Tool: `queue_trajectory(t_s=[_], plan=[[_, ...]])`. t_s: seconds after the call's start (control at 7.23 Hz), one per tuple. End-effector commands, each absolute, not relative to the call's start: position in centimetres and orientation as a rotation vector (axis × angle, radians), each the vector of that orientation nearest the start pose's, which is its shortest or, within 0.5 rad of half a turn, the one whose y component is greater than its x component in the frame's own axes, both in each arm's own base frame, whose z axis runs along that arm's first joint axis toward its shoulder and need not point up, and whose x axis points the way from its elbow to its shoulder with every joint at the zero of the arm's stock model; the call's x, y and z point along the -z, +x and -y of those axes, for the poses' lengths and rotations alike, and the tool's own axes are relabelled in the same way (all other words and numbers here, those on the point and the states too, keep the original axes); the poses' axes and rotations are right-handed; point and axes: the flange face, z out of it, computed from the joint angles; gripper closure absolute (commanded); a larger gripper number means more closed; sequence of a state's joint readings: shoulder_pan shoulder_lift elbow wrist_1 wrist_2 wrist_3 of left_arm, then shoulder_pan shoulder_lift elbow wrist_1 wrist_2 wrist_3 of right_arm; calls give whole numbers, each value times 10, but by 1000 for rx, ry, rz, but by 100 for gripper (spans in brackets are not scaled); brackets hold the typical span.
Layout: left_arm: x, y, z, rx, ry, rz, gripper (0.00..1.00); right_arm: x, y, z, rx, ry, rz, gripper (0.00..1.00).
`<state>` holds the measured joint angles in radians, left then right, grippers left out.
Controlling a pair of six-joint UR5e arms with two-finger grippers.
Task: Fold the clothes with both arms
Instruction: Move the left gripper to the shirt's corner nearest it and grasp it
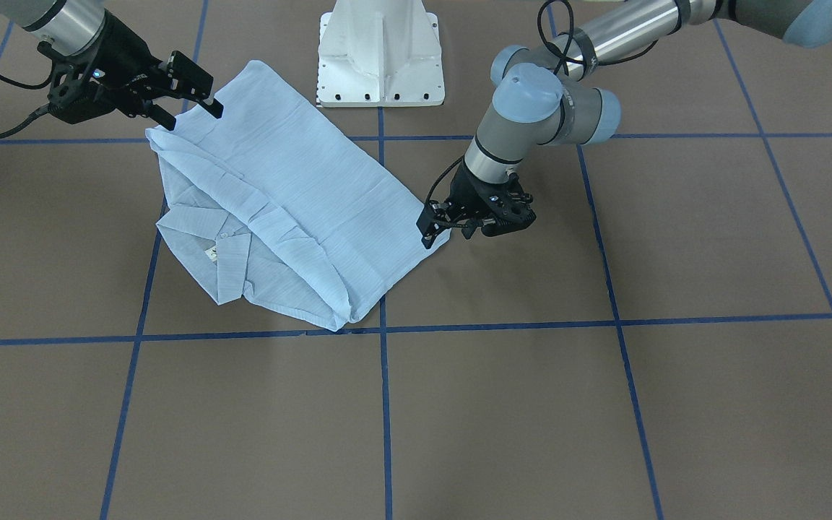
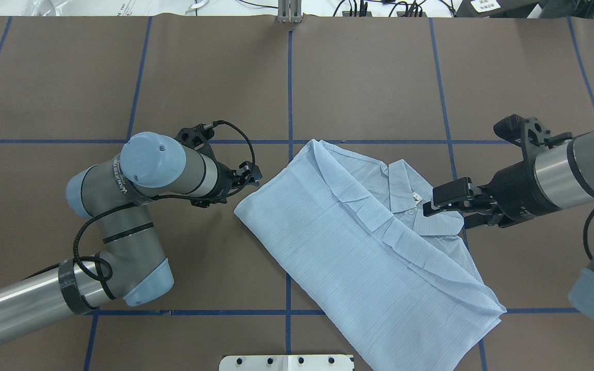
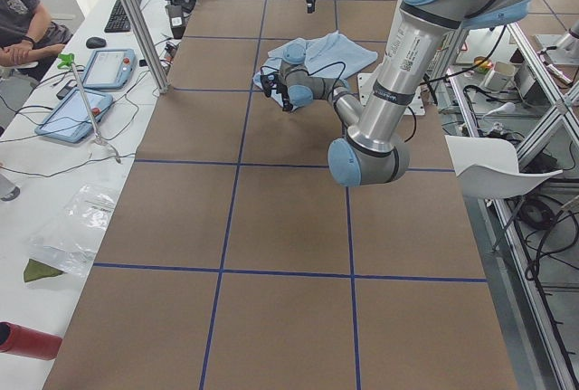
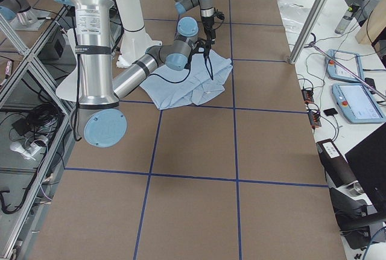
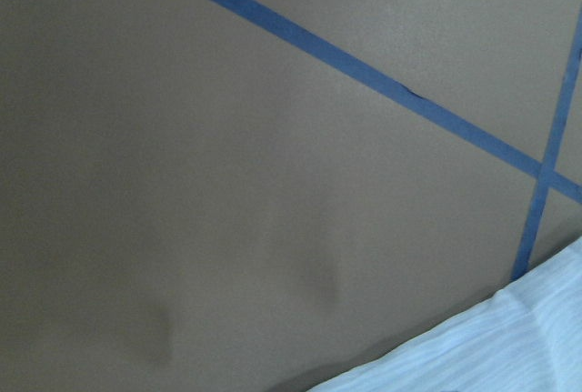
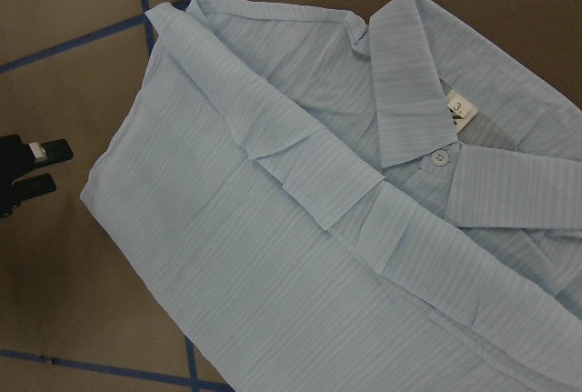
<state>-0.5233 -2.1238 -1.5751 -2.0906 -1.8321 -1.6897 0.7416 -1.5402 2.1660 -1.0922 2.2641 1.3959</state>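
Bunching is probably looming: we are nearing the shirt's (image 1: 293, 195) stacked layers with left gripper (image 1: 430, 232) and right gripper (image 1: 194, 118) jaws apart, empty.

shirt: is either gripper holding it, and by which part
Nothing is held. The left gripper is open beside a corner of the shirt, not touching it. The right gripper is open above the collar end, with no cloth between its fingers.

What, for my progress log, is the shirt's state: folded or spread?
Partly folded: the shirt has one side doubled over its front; collar uncovered.
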Motion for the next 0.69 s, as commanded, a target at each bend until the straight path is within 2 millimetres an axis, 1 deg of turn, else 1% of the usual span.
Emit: queue_trajectory(t_s=[0.0,0.41,0.55], plan=[[-274,549,434,429,-22,-1103,11,-306,-282,353,-116,-91,1209,0],[-275,552,434,426,-24,-1098,13,-306,-282,357,-120,-91,1211,0],[-274,553,432,423,-25,-1100,13,-304,-278,359,-126,-82,1216,0]])
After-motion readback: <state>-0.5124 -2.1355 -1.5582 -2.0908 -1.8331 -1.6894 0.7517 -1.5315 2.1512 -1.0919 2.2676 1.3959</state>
